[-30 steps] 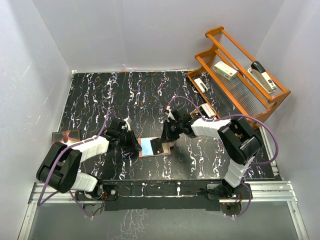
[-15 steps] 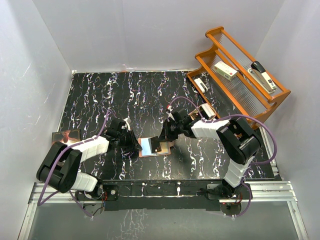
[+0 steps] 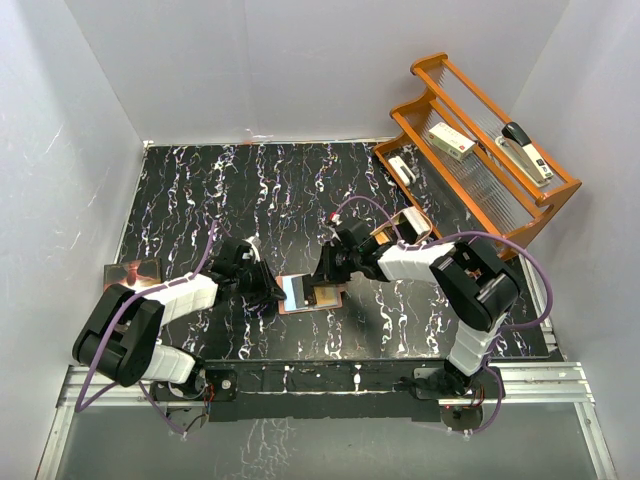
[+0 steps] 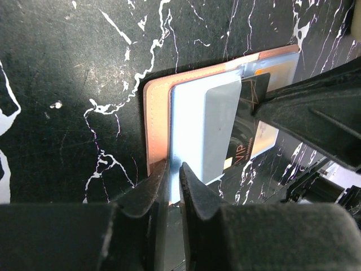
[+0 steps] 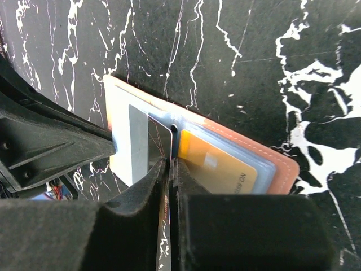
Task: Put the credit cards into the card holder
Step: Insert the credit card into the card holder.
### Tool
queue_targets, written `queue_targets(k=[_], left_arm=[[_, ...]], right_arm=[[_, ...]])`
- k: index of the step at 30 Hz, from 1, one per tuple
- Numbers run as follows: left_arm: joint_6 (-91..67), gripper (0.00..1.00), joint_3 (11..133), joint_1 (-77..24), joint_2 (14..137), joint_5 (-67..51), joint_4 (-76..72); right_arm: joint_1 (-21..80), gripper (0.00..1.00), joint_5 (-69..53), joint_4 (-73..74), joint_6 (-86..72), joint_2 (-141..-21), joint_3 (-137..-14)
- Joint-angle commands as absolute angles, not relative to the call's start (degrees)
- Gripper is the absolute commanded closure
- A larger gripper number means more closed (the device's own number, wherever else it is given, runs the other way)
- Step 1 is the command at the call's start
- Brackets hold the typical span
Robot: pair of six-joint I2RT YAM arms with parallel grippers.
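Observation:
The card holder (image 3: 334, 300) lies open on the black marbled table between my two grippers, its reddish-brown leather (image 4: 155, 130) (image 5: 271, 161) facing down. An orange-gold card (image 5: 220, 169) sits inside its clear pocket on the right half. A light blue-white pocket (image 4: 189, 135) (image 5: 119, 135) lies on the left half. My left gripper (image 3: 272, 289) (image 4: 174, 178) is at the holder's left edge, holding it steady. My right gripper (image 3: 326, 273) (image 5: 171, 169) is shut on a dark card with VIP lettering (image 4: 251, 132) (image 5: 159, 141), held nearly flat, partly slid into the holder's left pocket.
A wooden rack (image 3: 470, 195) at the back right holds a stapler (image 3: 527, 152) and small boxes. A tan dish (image 3: 414, 222) lies behind the right arm. A dark booklet with an orange picture (image 3: 133, 272) lies at the table's left edge.
My right gripper has shifted slightly left with the dark card, uncovering the orange-gold card in the right pocket. The left gripper has kept its hold.

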State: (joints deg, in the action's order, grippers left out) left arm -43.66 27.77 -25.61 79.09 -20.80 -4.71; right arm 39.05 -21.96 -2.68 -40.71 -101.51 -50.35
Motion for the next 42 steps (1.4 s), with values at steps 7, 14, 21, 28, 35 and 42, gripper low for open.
queue_targets(k=[7,14,21,28,35,42], left_arm=[[-45.43,0.81,28.07,-25.93,76.33,-21.80,-4.28],[-43.80,0.62,30.48,-25.91,73.49,-18.84,1.38],[-44.23,0.56,29.80,-25.97,72.38,-17.76,2.14],[-47.73,0.55,27.21,-25.93,74.04,-22.66,-3.97],[-47.96,0.55,26.67,-25.93,75.65,-23.02,-5.31],[-47.72,0.54,26.33,-25.93,75.71,-22.44,-5.45]], right_arm=[[43.06,0.88,-15.59,-2.50,-45.67,-98.56,-50.33],[43.36,0.72,-13.26,4.94,-42.65,-96.87,-53.53],[43.89,0.67,-12.79,8.09,-42.03,-93.76,-53.02],[45.12,0.67,-14.06,6.43,-42.67,-95.64,-52.77],[46.66,0.67,-14.18,6.24,-42.45,-97.82,-54.47],[47.44,0.67,-14.84,5.82,-42.63,-97.26,-55.12]])
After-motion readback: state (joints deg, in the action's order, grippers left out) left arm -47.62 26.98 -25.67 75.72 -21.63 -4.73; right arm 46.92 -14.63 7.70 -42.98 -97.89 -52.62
